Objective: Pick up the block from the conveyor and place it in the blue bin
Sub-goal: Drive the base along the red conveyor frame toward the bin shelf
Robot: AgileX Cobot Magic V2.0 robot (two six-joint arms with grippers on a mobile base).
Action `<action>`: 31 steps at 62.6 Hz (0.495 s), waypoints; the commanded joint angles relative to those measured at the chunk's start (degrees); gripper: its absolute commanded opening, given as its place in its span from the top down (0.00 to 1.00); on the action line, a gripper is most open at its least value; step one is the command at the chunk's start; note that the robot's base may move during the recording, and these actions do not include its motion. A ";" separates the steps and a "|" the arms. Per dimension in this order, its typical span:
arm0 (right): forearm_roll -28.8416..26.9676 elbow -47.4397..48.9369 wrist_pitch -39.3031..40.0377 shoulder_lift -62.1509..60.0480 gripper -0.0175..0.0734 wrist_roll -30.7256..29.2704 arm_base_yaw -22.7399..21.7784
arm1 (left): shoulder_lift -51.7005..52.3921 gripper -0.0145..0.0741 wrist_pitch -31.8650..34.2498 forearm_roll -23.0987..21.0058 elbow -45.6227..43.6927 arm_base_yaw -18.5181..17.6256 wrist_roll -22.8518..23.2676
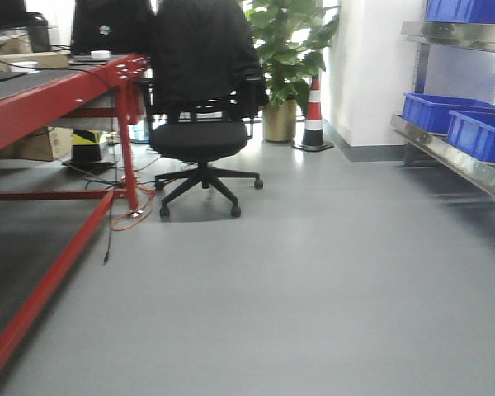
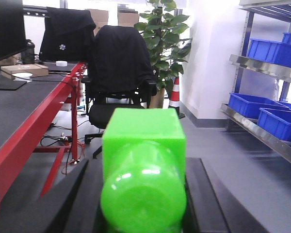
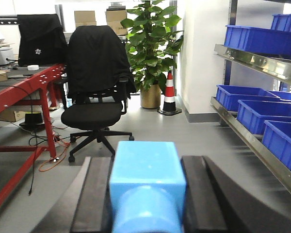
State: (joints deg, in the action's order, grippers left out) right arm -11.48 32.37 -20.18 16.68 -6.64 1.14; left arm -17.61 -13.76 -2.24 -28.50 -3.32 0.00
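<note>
My left gripper (image 2: 143,167) is shut on a bright green block (image 2: 143,145); its black fingers (image 2: 206,194) press on both sides of the block and hold it in the air above the floor. My right gripper (image 3: 148,162) is shut on a light blue block (image 3: 146,167) in the same way, between black fingers (image 3: 94,194). Blue bins (image 1: 477,132) stand on a metal shelf at the right; they also show in the left wrist view (image 2: 276,122) and the right wrist view (image 3: 262,115). The conveyor is out of view. Neither gripper shows in the front view.
A red-framed table (image 1: 62,99) runs along the left. A black office chair (image 1: 200,124) with a jacket over it stands ahead, with a potted plant (image 1: 282,74) and a striped cone (image 1: 313,115) behind it. Cables (image 1: 132,216) lie on the grey floor (image 1: 297,289).
</note>
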 commanded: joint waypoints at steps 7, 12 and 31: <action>-0.04 0.35 1.35 -0.13 0.99 -0.33 0.04 | 0.15 0.96 1.13 -0.02 -0.08 -0.34 0.00; -0.04 0.35 1.35 -0.13 0.99 -0.33 0.04 | 0.15 0.96 1.13 -0.02 -0.08 -0.34 0.00; -0.04 0.35 1.35 -0.13 0.99 -0.33 0.04 | 0.15 0.96 1.13 -0.02 -0.08 -0.34 0.00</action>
State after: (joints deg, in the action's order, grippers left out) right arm -11.48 32.37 -20.18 16.68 -6.64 1.14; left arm -17.61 -13.76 -2.24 -28.50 -3.32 0.00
